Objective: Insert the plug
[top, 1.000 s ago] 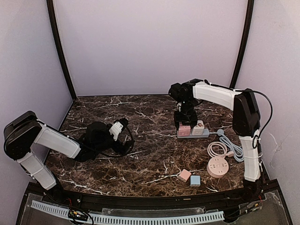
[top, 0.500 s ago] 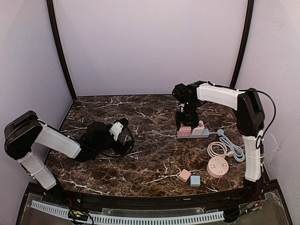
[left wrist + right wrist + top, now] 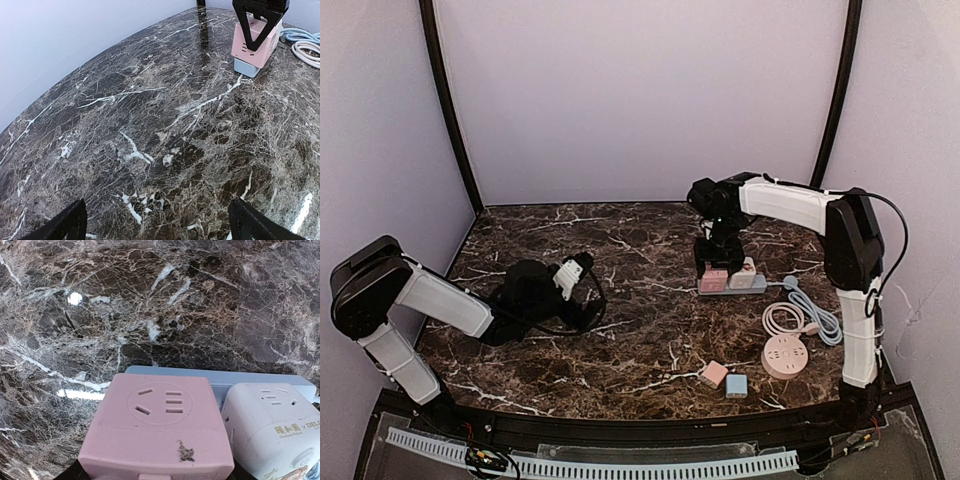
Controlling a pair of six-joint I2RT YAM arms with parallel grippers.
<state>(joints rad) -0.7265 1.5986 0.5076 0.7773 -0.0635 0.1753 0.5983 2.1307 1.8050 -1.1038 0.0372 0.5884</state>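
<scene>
The marble table carries everything. The left gripper rests low on its left side, fingers spread wide with nothing between them. The right gripper reaches down over the blue-grey power strip, clamped on the sides of the pink cube plug, which sits on the strip just beside a white cube adapter

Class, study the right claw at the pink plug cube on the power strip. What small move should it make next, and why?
Probably a short push straight down. The right claw grips the pink plug cube from both sides, and the cube sits on the power strip beside the white cube, but the views do not show whether it is fully home.
</scene>
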